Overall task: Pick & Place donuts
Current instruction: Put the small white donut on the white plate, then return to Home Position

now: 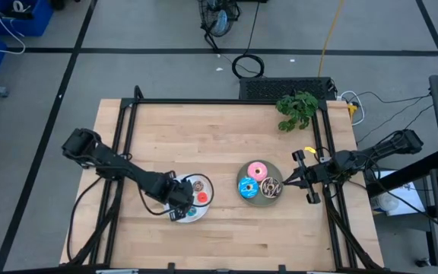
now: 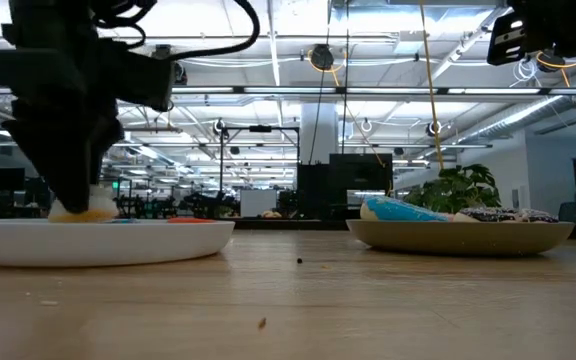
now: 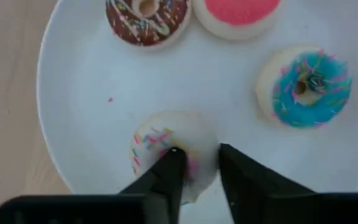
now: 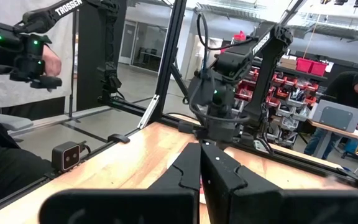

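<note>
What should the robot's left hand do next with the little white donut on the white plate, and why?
Probably open a bit wider and lift straight up. The left hand is low over the white plate, its fingers partly apart around the rim of the white mini donut, which looks to be lying flat on the plate beside the blue mini donut. That suggests it is being let go here.

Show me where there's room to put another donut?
The round white plate has bare room in its middle, between the chocolate-drizzled mini donut, blue-sprinkled mini donut and white-pink mini donut under the left gripper. The round grey plate is crowded with three larger donuts.
</note>
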Robot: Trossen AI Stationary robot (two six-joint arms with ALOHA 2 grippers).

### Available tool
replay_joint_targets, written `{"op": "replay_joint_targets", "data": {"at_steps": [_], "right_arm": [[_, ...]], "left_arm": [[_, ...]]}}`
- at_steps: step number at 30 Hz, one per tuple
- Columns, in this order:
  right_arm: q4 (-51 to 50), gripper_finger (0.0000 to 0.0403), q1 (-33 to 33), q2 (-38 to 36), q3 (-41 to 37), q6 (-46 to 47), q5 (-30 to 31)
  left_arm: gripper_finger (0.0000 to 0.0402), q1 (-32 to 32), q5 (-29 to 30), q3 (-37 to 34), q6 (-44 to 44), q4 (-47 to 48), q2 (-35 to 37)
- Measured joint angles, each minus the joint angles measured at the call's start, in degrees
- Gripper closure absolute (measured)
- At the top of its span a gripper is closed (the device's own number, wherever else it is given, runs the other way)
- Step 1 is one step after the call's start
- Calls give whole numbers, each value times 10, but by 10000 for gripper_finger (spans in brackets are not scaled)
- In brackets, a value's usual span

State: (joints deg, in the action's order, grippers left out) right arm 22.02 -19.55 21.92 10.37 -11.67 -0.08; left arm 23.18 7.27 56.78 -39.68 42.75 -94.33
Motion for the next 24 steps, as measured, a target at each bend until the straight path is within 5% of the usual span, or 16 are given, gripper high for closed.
{"op": "replay_joint_targets", "data": {"at_steps": [13, 19, 24], "right_arm": [[1, 403, 0, 0, 0, 0, 0], [0, 403, 0, 0, 0, 0, 0], [0, 403, 0, 0, 0, -1, 0]], "left_arm": [[57, 0, -23, 20, 23, -23, -1], [39, -7, -61, 20, 24, 3, -1], [81, -15, -89, 20, 48, 10, 23]]}}
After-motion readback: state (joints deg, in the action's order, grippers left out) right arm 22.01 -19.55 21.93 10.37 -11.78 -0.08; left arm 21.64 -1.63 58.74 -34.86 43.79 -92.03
